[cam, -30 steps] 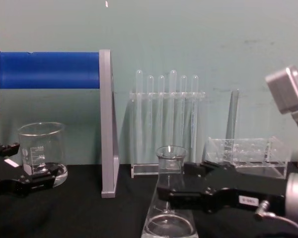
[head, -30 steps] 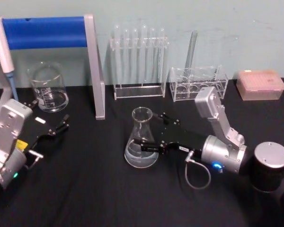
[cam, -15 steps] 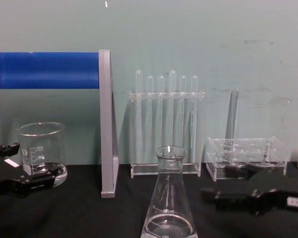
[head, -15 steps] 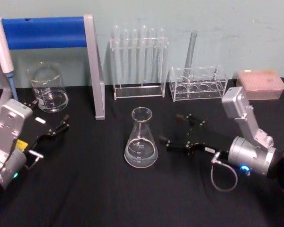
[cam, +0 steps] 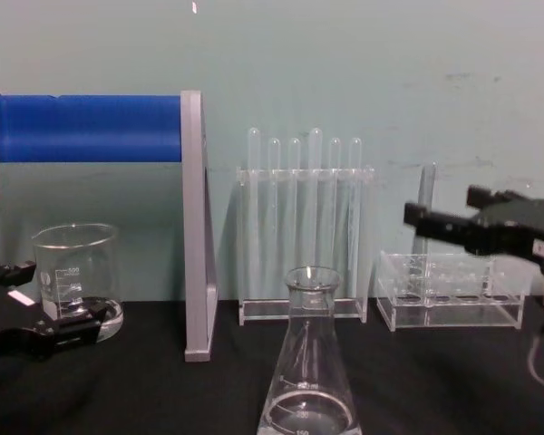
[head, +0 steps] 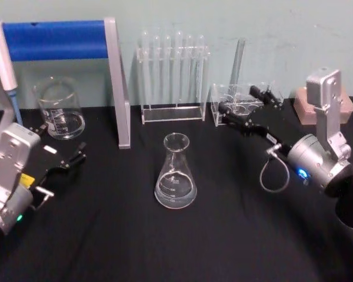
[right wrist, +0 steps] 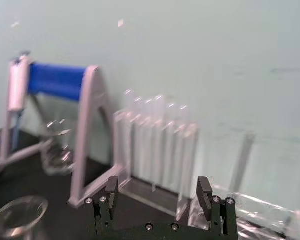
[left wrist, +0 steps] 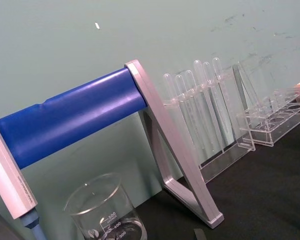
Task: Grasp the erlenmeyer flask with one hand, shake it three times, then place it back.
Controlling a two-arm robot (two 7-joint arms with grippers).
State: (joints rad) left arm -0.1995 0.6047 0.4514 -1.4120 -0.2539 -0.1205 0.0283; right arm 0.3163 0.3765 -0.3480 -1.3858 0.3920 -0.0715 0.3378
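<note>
One erlenmeyer flask (head: 175, 173) upright on black table (head: 135, 235), pale green wall (head: 282, 23), right claw (head: 245, 107) spread, raised.

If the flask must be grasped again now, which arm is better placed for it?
Probably the right. Its open end effector is raised near the low clear rack, with bare table between it and the erlenmeyer flask. The left end effector is also open but sits low by the beaker, slightly farther off.

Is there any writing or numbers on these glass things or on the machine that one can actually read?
"500" and "400": on the beaker, beside its scale marks.
Erlenmeyer flask: faint white markings, too small to read.
White tag on the left pincer: too small to read.
White label on the right pincer: blurred, not readable.
</note>
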